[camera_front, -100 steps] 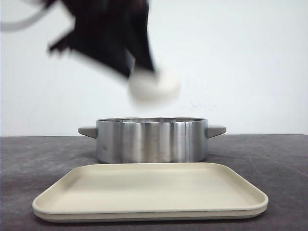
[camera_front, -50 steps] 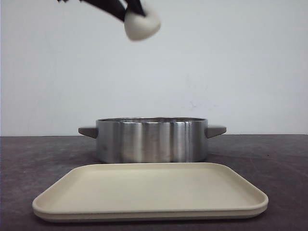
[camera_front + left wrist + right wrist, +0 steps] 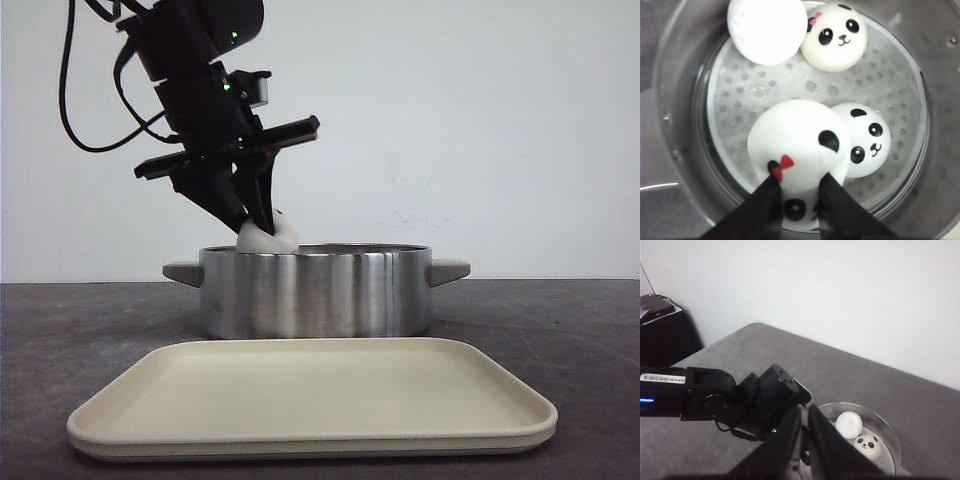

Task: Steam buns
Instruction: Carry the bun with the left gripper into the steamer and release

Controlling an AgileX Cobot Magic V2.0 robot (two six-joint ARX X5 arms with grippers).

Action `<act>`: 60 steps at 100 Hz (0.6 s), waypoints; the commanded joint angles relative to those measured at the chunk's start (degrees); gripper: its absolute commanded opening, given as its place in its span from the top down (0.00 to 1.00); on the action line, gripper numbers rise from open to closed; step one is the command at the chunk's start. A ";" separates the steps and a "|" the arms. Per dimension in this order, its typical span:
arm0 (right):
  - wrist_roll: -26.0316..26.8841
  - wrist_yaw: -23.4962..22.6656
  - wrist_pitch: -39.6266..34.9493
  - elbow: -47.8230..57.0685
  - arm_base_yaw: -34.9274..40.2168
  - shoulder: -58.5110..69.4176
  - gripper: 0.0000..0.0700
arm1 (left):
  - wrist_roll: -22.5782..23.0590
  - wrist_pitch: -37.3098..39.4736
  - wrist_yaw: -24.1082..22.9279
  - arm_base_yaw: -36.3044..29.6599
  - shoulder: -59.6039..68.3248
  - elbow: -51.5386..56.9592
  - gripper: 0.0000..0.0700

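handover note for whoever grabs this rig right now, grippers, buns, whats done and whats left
Left gripper: shut on the fourth bun, holding it at rim height over the steel pot.
Right gripper: not in view.
Three buns already lie on the perforated liner in the pot: two face up, one flipped, showing its plain underside.
The beige tray in front holds no buns.
Left: lower and release the held bun into the open spot, then withdraw the arm.
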 commanded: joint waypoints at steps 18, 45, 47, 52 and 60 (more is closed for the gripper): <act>-0.42 0.24 -0.37 1.05 0.61 0.61 0.98 | 0.07 2.56 -0.13 -0.33 2.36 1.77 0.38; -0.42 0.26 -1.01 1.05 0.61 0.61 0.98 | 0.07 1.46 -0.13 -0.22 2.32 1.99 0.32; -0.44 0.26 -1.11 1.05 0.61 0.61 0.98 | 0.07 0.96 -0.13 -0.22 2.32 2.19 0.32; -0.61 0.33 -1.44 1.03 0.61 0.61 0.98 | 0.07 -1.33 -0.13 -0.22 2.29 3.26 0.32; -1.81 1.86 -2.05 0.94 0.61 0.61 0.98 | 0.26 -4.76 -0.17 -0.24 1.84 5.20 0.34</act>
